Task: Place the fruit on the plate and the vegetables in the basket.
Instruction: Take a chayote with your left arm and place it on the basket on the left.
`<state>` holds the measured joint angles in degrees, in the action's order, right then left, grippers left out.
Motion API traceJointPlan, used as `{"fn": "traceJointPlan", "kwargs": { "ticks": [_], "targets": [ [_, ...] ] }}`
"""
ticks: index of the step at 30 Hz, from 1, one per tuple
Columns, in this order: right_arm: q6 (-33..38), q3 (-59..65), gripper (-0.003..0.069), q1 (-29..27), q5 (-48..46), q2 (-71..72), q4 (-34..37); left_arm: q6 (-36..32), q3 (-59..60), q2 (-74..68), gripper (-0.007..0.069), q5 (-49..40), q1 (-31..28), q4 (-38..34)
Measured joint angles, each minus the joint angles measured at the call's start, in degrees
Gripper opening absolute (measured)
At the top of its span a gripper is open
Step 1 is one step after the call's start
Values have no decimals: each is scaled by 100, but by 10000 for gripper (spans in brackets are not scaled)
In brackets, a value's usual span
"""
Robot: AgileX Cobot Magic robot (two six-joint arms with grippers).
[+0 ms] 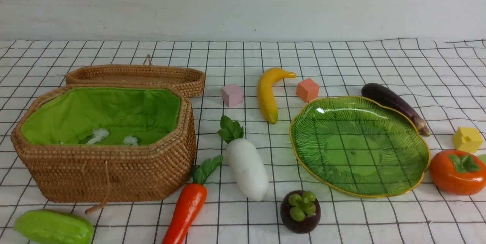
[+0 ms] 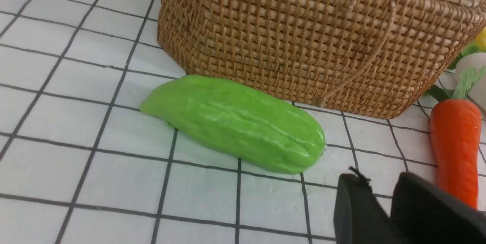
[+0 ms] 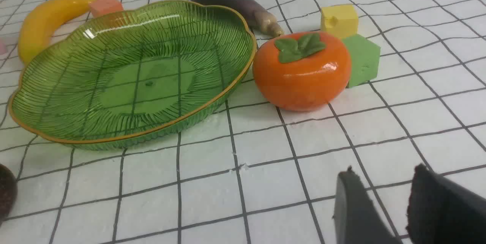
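My left gripper hangs low over the checked cloth, its fingers a little apart and pinching nothing. Just ahead of it lies the gourd, on its side, close against the wall of the basket; I cannot tell whether the two touch. The carrot lies at the basket's other front corner, its leaves toward the wicker. My right gripper is likewise slightly spread and holds nothing, low over bare cloth in front of the persimmon. The persimmon stands upright just beside the plate, with a green cube touching its far side and a yellow cube behind it. From the front, neither of my grippers shows. The basket stands on the left with its lid behind it. The radish lies between basket and plate, leaves pointing away from me. The mangosteen sits near the plate's front edge. The banana lies behind the radish, between a pink cube and an orange cube. The eggplant lies along the plate's far right rim, stem toward the yellow cube.
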<state>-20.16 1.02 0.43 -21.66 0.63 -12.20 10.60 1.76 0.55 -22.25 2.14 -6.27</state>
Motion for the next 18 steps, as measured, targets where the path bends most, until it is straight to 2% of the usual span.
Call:
{"fn": "traceJointPlan", "kwargs": {
  "ticks": [18],
  "targets": [
    [0, 0, 239, 0, 0, 0, 0, 0, 0, 0, 165, 0, 0, 0]
  ]
}}
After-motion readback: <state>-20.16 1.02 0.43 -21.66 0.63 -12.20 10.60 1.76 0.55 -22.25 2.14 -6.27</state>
